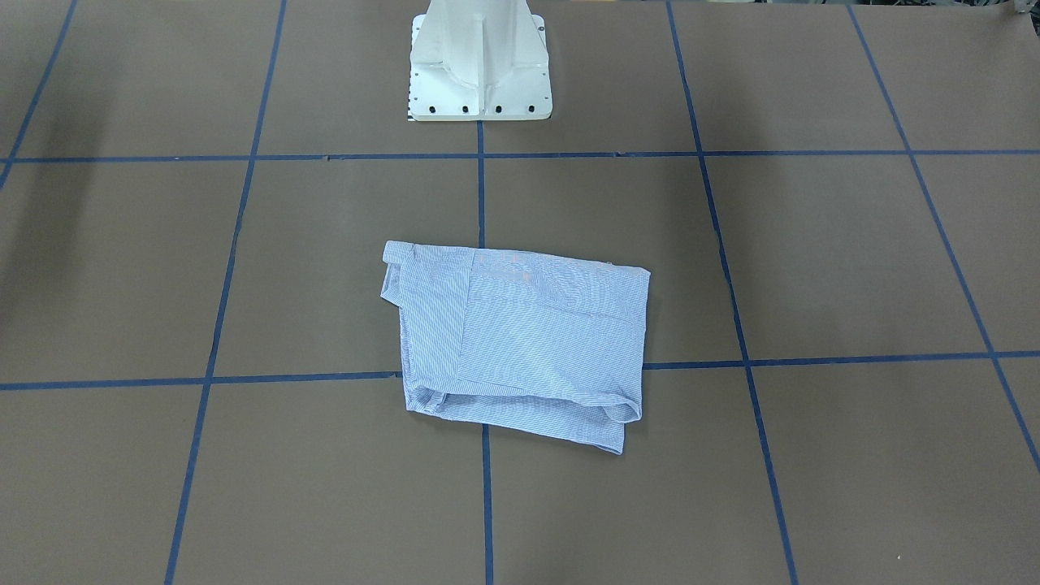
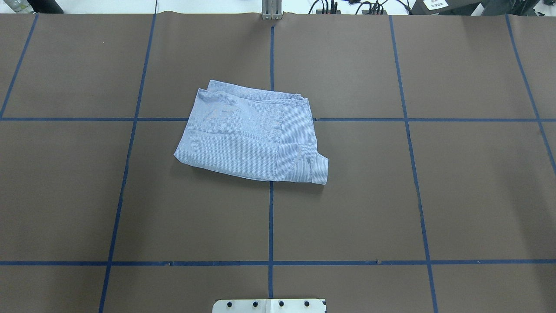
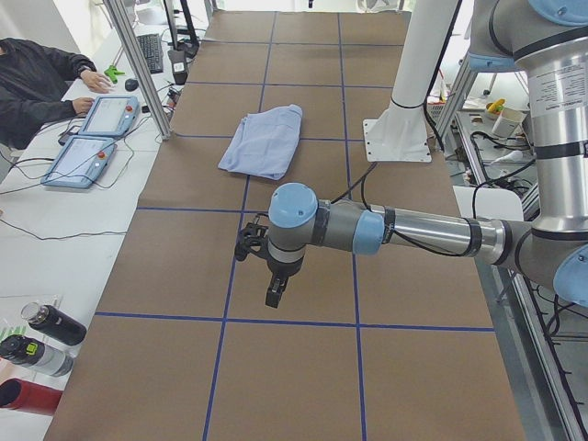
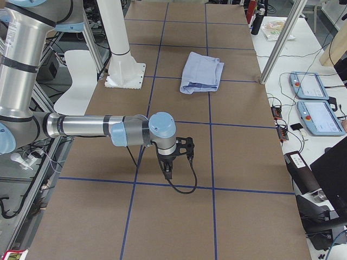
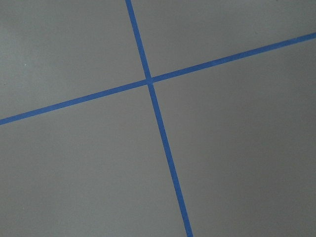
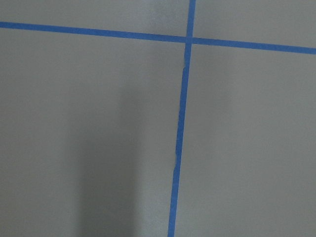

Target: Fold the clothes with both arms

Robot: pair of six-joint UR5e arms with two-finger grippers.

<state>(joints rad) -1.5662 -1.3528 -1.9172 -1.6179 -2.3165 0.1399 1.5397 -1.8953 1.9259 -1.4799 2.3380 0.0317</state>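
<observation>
One folded blue-and-white striped shirt [image 1: 520, 341] lies as a compact rectangle at mid-desk [image 1: 812, 260], across a crossing of blue tape lines [image 1: 731, 154], near the white pedestal [image 1: 479, 65]. The left end effector [image 3: 273, 296] and right end effector [image 4: 168, 172] hang over bare desk towards opposite ends, each well apart from the shirt. Whether their fingers are apart or together cannot be told.
</observation>
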